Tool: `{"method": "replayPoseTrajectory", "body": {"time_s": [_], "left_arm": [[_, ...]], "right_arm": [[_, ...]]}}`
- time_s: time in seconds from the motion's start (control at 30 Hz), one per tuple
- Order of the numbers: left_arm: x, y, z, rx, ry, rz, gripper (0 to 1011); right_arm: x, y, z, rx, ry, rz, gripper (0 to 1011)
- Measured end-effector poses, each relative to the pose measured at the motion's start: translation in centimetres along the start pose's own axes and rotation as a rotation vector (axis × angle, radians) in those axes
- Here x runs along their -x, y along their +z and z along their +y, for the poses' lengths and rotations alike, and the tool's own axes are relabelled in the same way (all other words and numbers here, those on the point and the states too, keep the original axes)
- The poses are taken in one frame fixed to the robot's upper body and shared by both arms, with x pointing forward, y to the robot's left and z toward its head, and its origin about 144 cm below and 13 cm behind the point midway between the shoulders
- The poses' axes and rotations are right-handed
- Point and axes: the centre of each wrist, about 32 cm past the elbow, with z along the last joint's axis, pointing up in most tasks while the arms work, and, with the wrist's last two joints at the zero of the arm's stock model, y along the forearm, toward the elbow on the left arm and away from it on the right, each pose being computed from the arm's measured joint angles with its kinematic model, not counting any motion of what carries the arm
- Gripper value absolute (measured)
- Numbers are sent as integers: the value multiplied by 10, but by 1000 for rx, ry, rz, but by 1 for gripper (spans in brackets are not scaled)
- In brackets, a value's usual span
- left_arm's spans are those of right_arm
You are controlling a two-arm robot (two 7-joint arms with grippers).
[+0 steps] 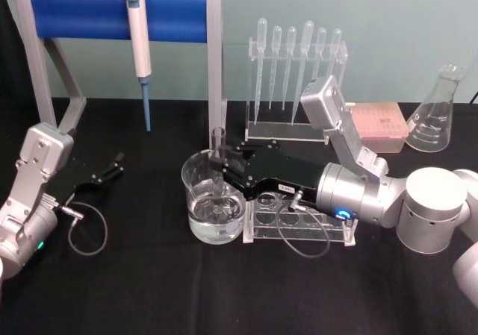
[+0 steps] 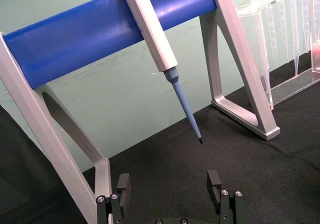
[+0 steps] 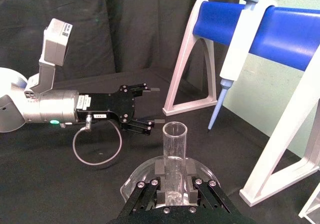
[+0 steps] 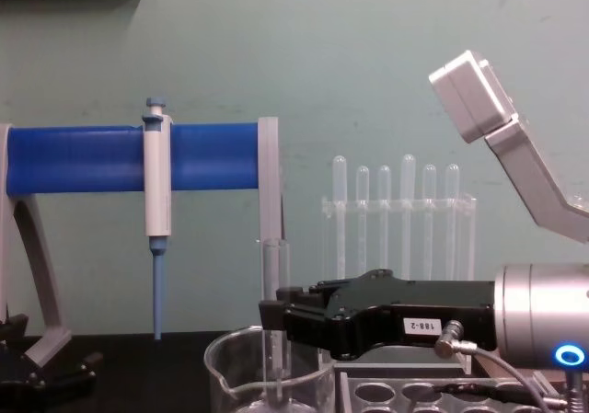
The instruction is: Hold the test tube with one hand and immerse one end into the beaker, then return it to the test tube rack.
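Note:
The test tube (image 1: 218, 142) stands upright, and my right gripper (image 1: 219, 160) is shut on it around mid-height. Its lower end reaches down inside the beaker (image 1: 196, 193), which holds clear liquid at the table's middle. In the chest view the test tube (image 4: 273, 261) passes between the black fingers (image 4: 299, 319) into the beaker (image 4: 225, 376). In the right wrist view the test tube (image 3: 174, 146) sits in my right gripper (image 3: 174, 178) above the beaker's rim (image 3: 134, 178). My left gripper (image 1: 113, 166) rests open at the left, apart from both; it also appears as the left gripper (image 2: 169, 186).
A blue-barred stand (image 1: 89, 16) holds a white-and-blue pipettor (image 1: 139, 29) at the back left. Behind the beaker is a clear rack of pipettes (image 1: 295, 74). A clear tube rack (image 1: 299, 219) lies under my right wrist. A pink box (image 1: 379, 124) and a flask (image 1: 437, 115) stand at the back right.

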Motion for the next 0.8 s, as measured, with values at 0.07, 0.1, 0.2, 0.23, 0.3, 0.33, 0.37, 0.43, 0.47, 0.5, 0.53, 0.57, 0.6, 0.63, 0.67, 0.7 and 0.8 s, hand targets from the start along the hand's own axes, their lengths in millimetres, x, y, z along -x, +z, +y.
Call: {"method": "replayPoseTrajectory", "body": {"time_s": [0.07,0.1,0.2,0.23,0.3,0.33,0.37,0.43,0.47,0.5,0.53,0.57,0.6,0.63,0.67,0.7,0.8], "left_arm": [[0,0,0,0,0,0,1000],[0,0,0,0,0,0,1000],[0,0,0,0,0,0,1000],[0,0,0,0,0,0,1000],[0,0,0,0,0,0,1000],[0,0,0,0,0,0,1000],[0,0,0,0,0,0,1000],[0,0,0,0,0,0,1000],[0,0,0,0,0,0,1000],[0,0,0,0,0,0,1000],[0,0,0,0,0,0,1000],[0,0,0,0,0,0,1000],[0,0,0,0,0,0,1000],[0,0,0,0,0,0,1000],[0,0,0,0,0,0,1000],[0,0,0,0,0,0,1000],[0,0,0,0,0,0,1000]], "right_arm": [[0,0,0,2,-1,1,238],[0,0,-1,3,-1,2,238],[0,0,-1,7,-1,3,238],[0,-1,-1,9,-1,4,238],[0,-1,-2,12,0,5,238],[0,-1,-2,12,1,6,238],[0,-1,-2,13,1,6,238],[0,-1,-2,13,2,7,238],[0,-1,-2,13,2,8,238],[0,-1,-3,13,2,8,238],[0,-1,-3,13,2,9,238],[0,-1,-3,13,3,9,238],[0,-1,-3,13,4,10,238],[0,-1,-3,13,4,10,238],[0,-1,-4,13,5,12,238],[0,-1,-4,13,5,13,238],[0,-1,-4,13,6,14,238]]}}
